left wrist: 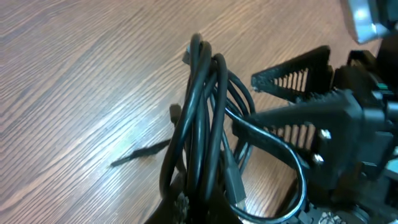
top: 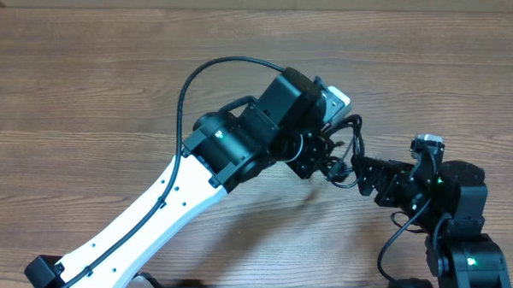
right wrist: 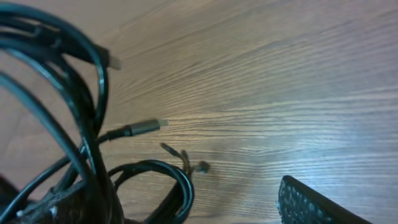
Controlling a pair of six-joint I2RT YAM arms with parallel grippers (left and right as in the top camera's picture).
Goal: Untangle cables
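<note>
Right of table centre, overhead view: both arms meet over the cables (top: pixel 349 149). The bundle hangs between the two wrists, clear of the wooden table (top: pixel 88 70).

Left gripper (top: pixel 322 163): mostly hidden under its own wrist housing from above. On my left wrist camera the cables (left wrist: pixel 202 112) rise as a tight upright sheaf from the bottom edge of the frame, where the fingers sit. I read it as pinched narrow on the bundle, though the pads themselves are barely visible.

Right gripper (top: pixel 359 175): reaches in from the right. The left wrist view shows its two ribbed fingers (left wrist: pixel 298 68) spread wide in a V. One cable loop crosses in front of the lower finger. I cannot tell whether any strand is touching the pads.

Right wrist camera: loops fill the left side of the frame, with one finger (right wrist: pixel 311 205) at lower right, apart from them. Two plug ends (right wrist: pixel 153 124) stick out to the right of the loops. A small dark tip sticks out from the bundle below them; I cannot tell what it is.
</note>
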